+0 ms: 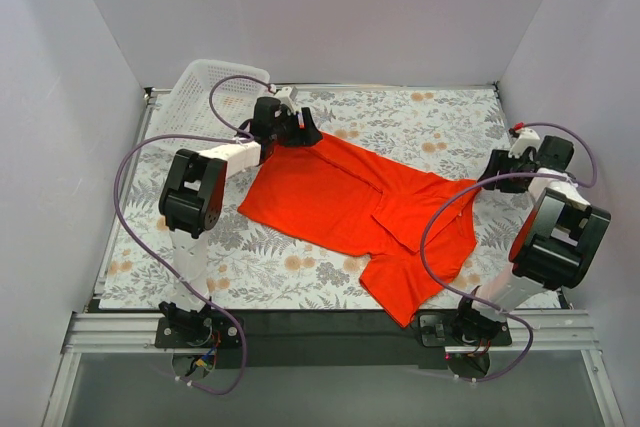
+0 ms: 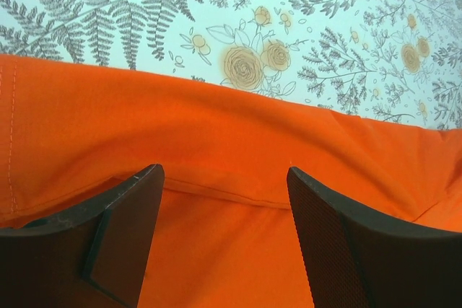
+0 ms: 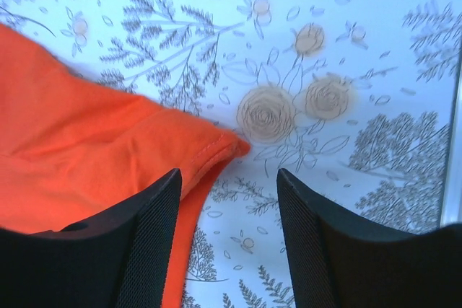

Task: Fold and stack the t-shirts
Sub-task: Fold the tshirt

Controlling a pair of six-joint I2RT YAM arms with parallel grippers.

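Across the floral cloth [image 1: 250, 269] lay the orange t-shirt [image 1: 330, 197]. My left gripper [image 2: 225, 178] and right gripper [image 3: 227, 178] both hung spread at its edges.

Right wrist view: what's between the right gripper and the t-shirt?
Nothing in the way: the t-shirt corner lies just ahead of the open right gripper, with only floral tablecloth beside it. The right wrist view shows this.

Your left arm [image 1: 195, 192] reaches far forward with its elbow raised, and the left gripper [image 2: 224, 174] at its end tilts downward, jaws standing well apart. Your right arm [image 1: 555, 232] folds back tightly at the elbow; the right gripper [image 3: 227, 174] points down too, jaws parted.
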